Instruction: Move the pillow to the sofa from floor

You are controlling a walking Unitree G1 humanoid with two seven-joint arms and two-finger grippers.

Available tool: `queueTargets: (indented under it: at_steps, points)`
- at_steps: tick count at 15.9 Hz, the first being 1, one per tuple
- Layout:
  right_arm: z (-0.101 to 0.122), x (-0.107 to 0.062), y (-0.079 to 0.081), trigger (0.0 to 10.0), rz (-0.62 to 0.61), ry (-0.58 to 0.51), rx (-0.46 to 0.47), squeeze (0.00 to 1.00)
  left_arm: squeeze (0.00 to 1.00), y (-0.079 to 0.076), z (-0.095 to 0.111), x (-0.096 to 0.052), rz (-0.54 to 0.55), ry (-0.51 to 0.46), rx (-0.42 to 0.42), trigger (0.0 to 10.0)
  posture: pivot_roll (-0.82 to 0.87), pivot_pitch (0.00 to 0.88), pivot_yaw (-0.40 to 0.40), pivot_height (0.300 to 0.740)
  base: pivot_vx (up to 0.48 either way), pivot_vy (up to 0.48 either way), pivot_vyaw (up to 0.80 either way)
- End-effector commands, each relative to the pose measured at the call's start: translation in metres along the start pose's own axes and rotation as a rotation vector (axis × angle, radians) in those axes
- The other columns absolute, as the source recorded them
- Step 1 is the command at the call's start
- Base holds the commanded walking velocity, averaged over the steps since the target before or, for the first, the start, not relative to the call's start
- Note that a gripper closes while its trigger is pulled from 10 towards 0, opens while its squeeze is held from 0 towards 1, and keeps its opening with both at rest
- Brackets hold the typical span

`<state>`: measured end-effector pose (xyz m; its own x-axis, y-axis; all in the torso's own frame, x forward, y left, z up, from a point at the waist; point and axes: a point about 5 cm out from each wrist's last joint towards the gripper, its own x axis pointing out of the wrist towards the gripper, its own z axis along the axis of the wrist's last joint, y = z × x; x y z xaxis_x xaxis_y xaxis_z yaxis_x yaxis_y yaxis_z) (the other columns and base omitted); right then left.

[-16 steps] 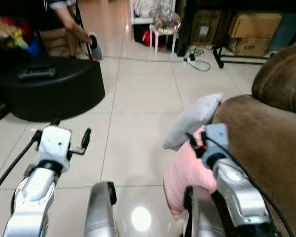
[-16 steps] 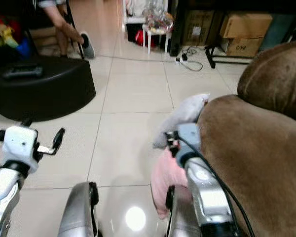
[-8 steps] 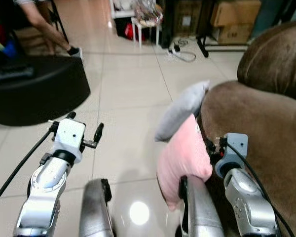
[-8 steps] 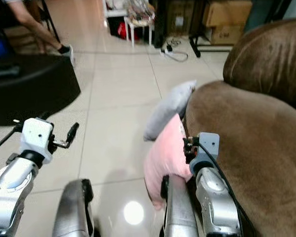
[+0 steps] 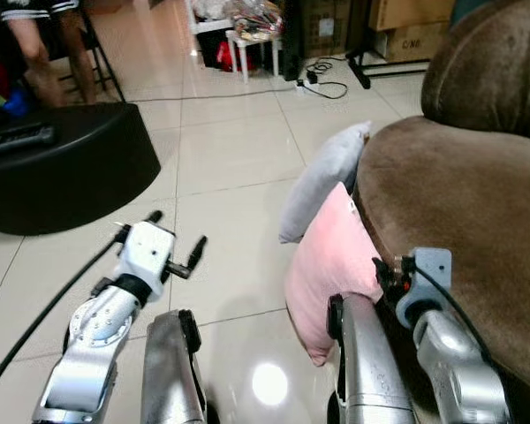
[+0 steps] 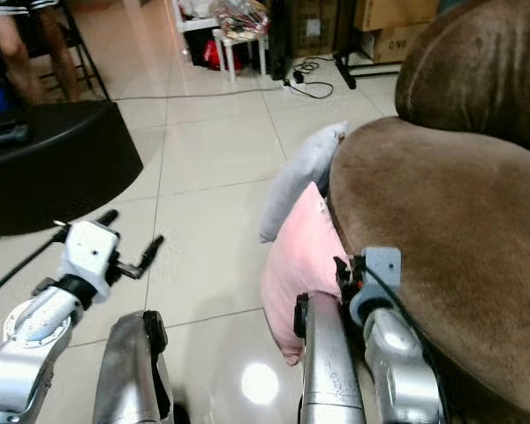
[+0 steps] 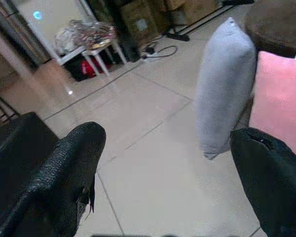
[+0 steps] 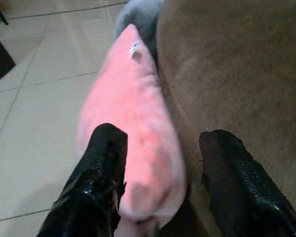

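Pink pillow (image 8: 138, 133): straddled by the spread right gripper (image 8: 160, 197), not yet gripped, lift onto sofa (image 5: 450, 194) outstanding; left gripper (image 7: 172, 173) unclenched, unladen.

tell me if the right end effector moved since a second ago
Yes: the right end effector has drawn back along the pink pillow, away from the grey pillow.

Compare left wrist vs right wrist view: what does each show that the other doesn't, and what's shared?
Left wrist view alone: the open left gripper over bare floor tiles, a small white table, cardboard boxes and a cable at the back, and a black round ottoman.

Right wrist view alone: the right gripper, fingers apart, straddling the top edge of the pink pillow.

Both: the pink pillow, the grey pillow behind it, the brown sofa both lean against, and the tile floor.
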<state>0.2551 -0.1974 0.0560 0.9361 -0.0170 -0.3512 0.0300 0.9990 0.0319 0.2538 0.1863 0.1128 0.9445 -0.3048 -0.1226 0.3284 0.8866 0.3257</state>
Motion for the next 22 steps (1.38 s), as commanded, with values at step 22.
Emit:
queueTargets:
  at_steps: [22]
  points:
    - [0.005, 0.026, -0.022, 10.0, 0.409, -0.030, 0.078, 1.00, 0.00, -0.010, 0.008, -0.006, -0.191, 0.032, 0.012, 10.0, -0.21, 0.000, 0.166, 0.405, 0.000, 0.000, 0.00]
